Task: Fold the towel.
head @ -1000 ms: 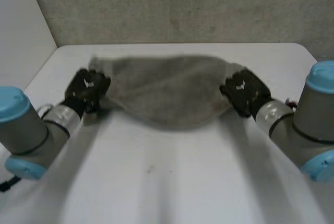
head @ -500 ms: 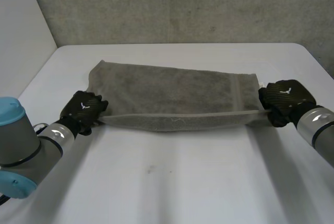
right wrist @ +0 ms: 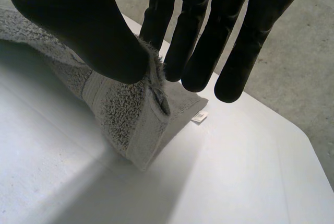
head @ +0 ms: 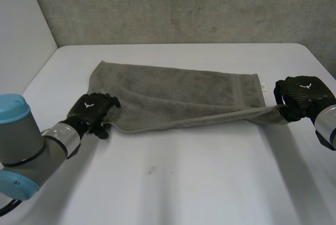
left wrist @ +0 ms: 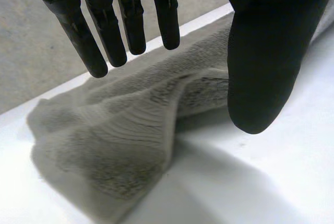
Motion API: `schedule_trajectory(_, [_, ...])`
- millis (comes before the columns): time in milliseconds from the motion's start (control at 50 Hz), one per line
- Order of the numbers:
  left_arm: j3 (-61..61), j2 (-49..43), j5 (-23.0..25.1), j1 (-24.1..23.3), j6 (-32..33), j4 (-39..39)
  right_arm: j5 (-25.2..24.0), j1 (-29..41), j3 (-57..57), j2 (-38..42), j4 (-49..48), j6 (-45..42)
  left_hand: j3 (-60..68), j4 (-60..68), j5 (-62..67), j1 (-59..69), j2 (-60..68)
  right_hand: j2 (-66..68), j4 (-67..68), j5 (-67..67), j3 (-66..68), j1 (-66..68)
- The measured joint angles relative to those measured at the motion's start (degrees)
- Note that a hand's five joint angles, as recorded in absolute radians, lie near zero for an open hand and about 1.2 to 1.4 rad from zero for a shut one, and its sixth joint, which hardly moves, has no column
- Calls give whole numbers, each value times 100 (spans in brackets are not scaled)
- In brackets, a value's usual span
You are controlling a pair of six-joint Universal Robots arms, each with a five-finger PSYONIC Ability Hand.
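Note:
A grey towel (head: 173,96) lies folded lengthwise across the white table (head: 184,183). My left hand (head: 92,110) rests at its near left corner with fingers straight. In the left wrist view the fingers and thumb (left wrist: 261,51) stand apart above the rumpled towel corner (left wrist: 120,145) and hold nothing. My right hand (head: 299,95) is at the towel's right end, pulling the upper layer's near corner out to the right, a little off the table. In the right wrist view my right hand (right wrist: 83,20) pinches that towel corner (right wrist: 125,114) between thumb and fingers.
A grey concrete wall stands behind the table. A small white label (right wrist: 199,116) sticks out from the towel's right end. The table's right edge is close to my right hand. Bare table stretches in front of the towel.
My left hand has opened and let go of the near left corner, which now lies on the table. My right hand has drawn its corner slightly further right.

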Motion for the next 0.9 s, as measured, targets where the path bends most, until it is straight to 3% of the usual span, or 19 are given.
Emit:
schedule_trajectory(540, [1007, -1106, -758, -380, 211, 834, 15, -16, 62, 10, -11, -15, 1979, 1981, 1973, 1937, 1983, 0, 0, 0, 0, 0])
schedule_trajectory(560, [1004, -1080, -838, -353, 461, 900, 16, -15, 49, 9, -11, -44, 2880, 2900, 2900, 2971, 2893, 0, 0, 0, 0, 0])
schedule_trajectory(620, [921, -963, -883, -307, 784, 948, 16, -5, 31, 11, -3, -74, 3510, 3533, 3504, 3461, 3524, 0, 0, 0, 0, 0])
schedule_trajectory(820, [-85, 351, -840, -24, 2184, 747, 9, 69, -97, 18, 382, -732, 4240, 4260, 4169, 3969, 4255, 0, 0, 0, 0, 0])
schedule_trajectory(900, [-584, 1048, -820, 142, 2789, 41, 46, 78, -195, -18, 1067, -1560, 4308, 4331, 4231, 4003, 4322, 0, 0, 0, 0, 0])
